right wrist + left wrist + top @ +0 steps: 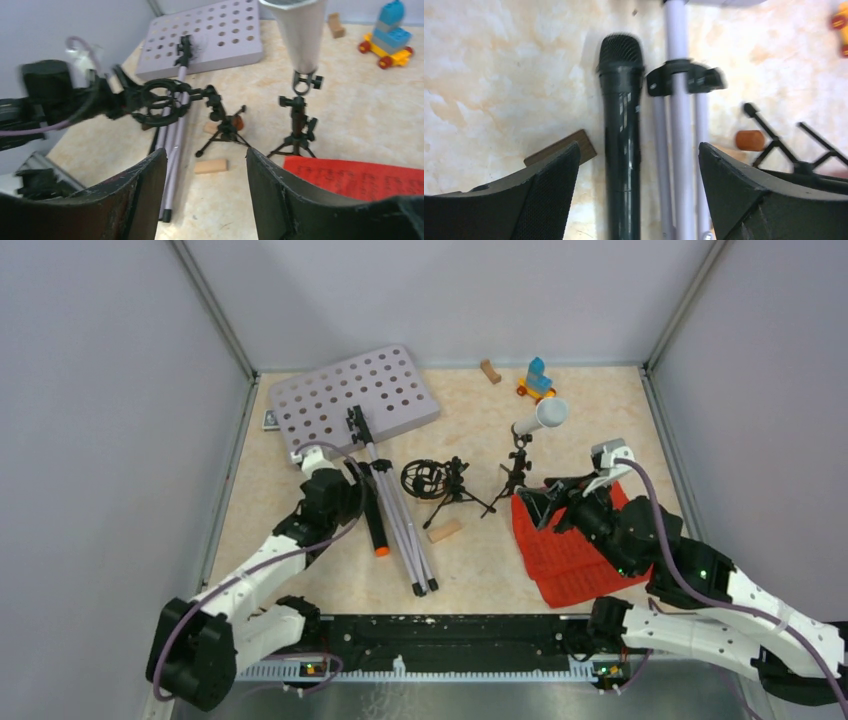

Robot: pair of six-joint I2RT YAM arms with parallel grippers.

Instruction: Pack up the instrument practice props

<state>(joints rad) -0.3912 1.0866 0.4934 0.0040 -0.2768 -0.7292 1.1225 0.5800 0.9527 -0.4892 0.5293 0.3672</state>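
Note:
The grey perforated music-stand plate (355,400) lies flat at the back left, its silver tripod legs (402,525) folded towards me. The black microphone (374,525) with its orange end lies beside the legs. My left gripper (352,480) is open above it; in the left wrist view the fingers straddle the microphone (621,135) and the tripod legs (679,150) without touching them. The shock mount (425,478) on a small black tripod and the white tube (541,418) on another stand mid-table. My right gripper (535,502) is open and empty at the left edge of the red pages (570,545).
A wooden block (444,531) lies right of the tripod legs and shows between my right fingers (210,166). Another block (559,147) lies by the left finger. A third block (489,371) and the toy car (536,382) sit at the back. Grey walls enclose the table.

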